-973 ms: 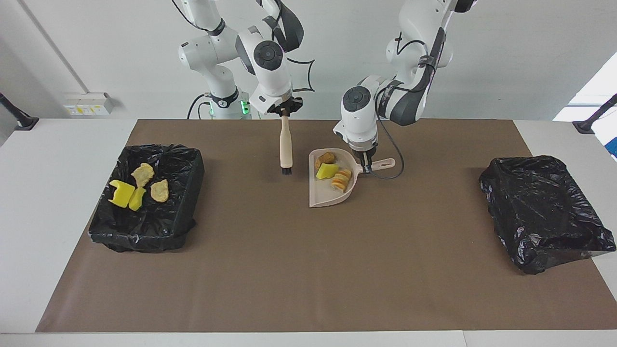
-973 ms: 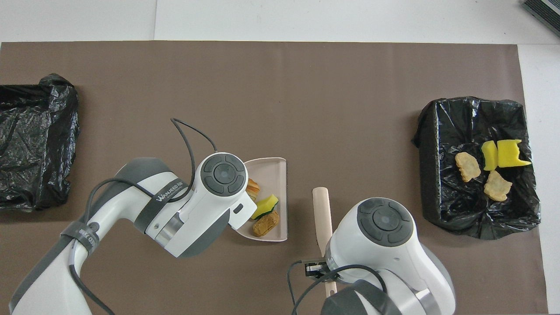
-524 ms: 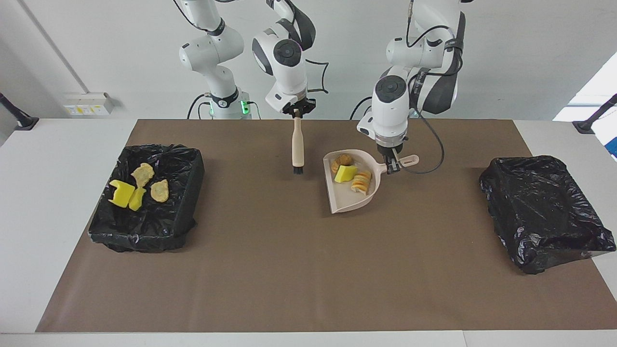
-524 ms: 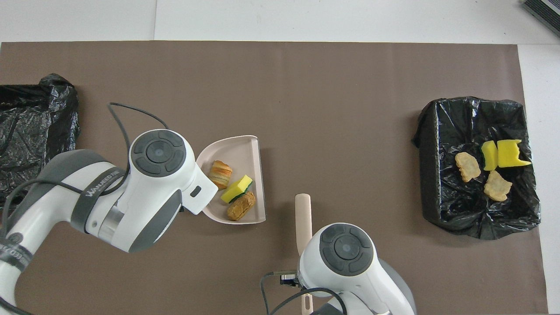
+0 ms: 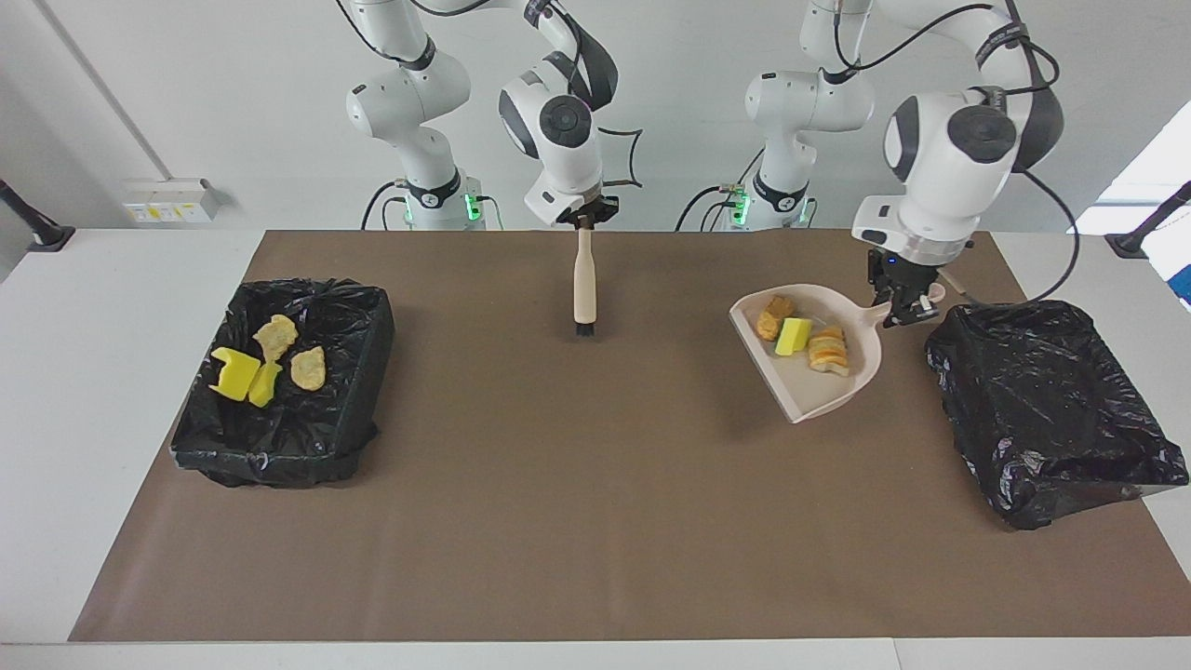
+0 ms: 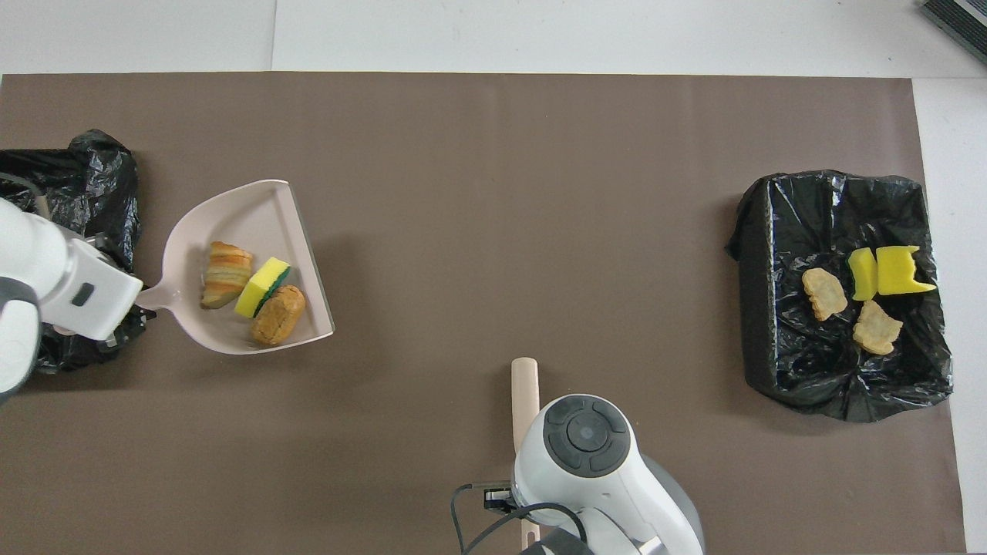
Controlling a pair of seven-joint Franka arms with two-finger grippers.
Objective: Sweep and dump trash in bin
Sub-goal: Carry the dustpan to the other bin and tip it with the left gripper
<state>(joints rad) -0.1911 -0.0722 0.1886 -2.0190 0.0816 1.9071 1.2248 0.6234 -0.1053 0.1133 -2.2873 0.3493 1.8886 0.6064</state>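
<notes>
My left gripper [image 5: 901, 307] is shut on the handle of the beige dustpan [image 5: 823, 393] and holds it above the mat, beside the empty black-lined bin [image 5: 1051, 400] at the left arm's end. In the pan lie three pieces of trash: a brown lump [image 5: 770, 318], a yellow sponge chunk [image 5: 794, 335] and a striped bread lump [image 5: 826, 350]. The overhead view shows the pan [image 6: 231, 216] and the trash [image 6: 262, 276] level in it. My right gripper [image 5: 583, 219] is shut on the wooden brush [image 5: 583, 279], which hangs bristles down over the mat near the robots.
A second black-lined bin [image 5: 363, 316] at the right arm's end holds several yellow and tan pieces [image 5: 237, 374]. It also shows in the overhead view [image 6: 779, 362]. A brown mat [image 5: 577, 502] covers the table between the bins.
My left arm has carried the dustpan with its trash from the middle of the mat to beside the left-end bin. The right gripper with the brush shifted slightly the same way.
</notes>
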